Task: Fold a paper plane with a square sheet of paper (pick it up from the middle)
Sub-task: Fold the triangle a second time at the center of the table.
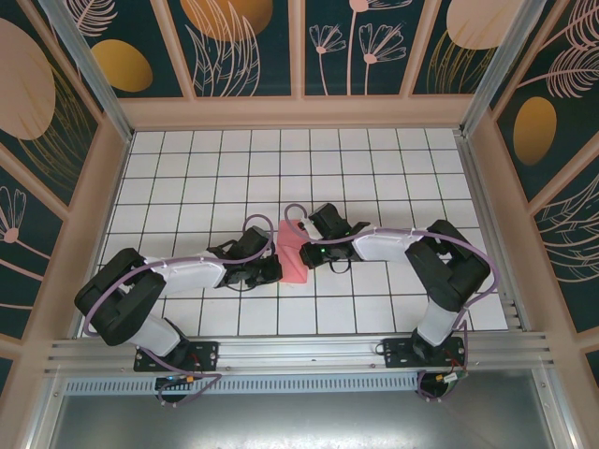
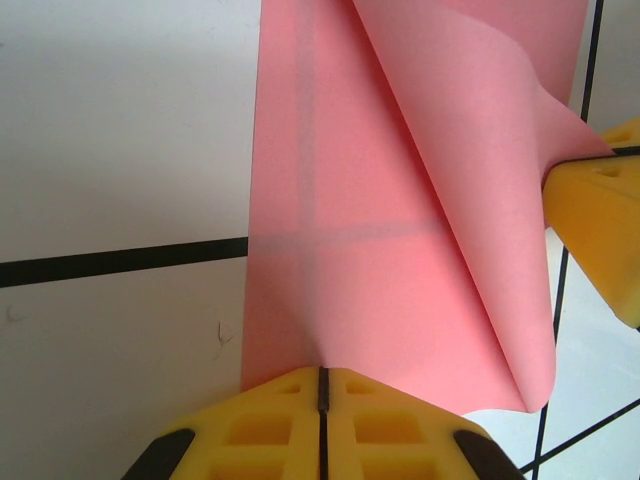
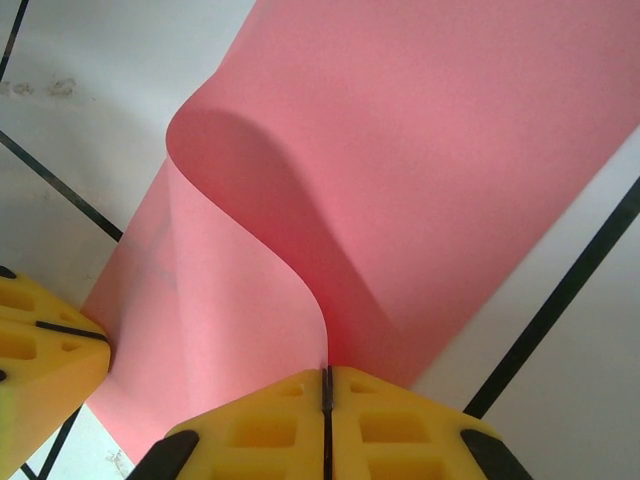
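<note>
Where the two arms meet at the middle of the white gridded surface (image 1: pixel 393 168), the square sheet of paper (image 1: pixel 292 254) lies as a narrow pink strip. Its long axis runs roughly near to far and both ends look blunt. In the top view the gripper bodies cover only parts of both side edges of the strip. Each wrist view cuts the paper off at its upper frame edge.

On the left, the left gripper (image 1: pixel 270 264) is clenched. Its yellow fingers (image 2: pixel 270 425) meet with no gap and pinch the edge of the flat layer, through which grid lines show faintly. Between the arms, a second layer rises off the strip in a smooth curl.

On the right, the right gripper (image 1: pixel 314 245) is likewise clenched. Its yellow fingers (image 3: pixel 390 425) are pressed together on the edge of that raised, curling flap. The two grippers sit just beside each other, with the paper between them.
</note>
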Action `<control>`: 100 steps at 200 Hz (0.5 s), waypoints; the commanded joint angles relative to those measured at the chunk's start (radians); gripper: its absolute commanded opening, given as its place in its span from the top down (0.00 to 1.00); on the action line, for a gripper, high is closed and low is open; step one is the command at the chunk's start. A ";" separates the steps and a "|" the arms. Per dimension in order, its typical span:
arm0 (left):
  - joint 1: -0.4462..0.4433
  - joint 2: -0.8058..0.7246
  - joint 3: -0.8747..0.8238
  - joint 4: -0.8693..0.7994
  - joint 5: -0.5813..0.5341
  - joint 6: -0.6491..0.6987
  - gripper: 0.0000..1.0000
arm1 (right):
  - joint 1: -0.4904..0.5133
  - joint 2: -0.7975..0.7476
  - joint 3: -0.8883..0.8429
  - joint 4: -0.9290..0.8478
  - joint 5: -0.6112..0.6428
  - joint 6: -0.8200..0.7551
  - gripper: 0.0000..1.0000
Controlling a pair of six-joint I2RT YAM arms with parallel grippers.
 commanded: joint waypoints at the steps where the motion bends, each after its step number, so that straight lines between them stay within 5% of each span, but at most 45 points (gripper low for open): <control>1: -0.001 0.029 0.002 -0.067 -0.049 0.017 0.91 | -0.008 0.017 0.018 -0.012 0.017 -0.001 0.90; 100: -0.001 0.030 0.002 -0.068 -0.049 0.018 0.91 | -0.010 -0.004 0.016 -0.034 0.035 0.012 0.90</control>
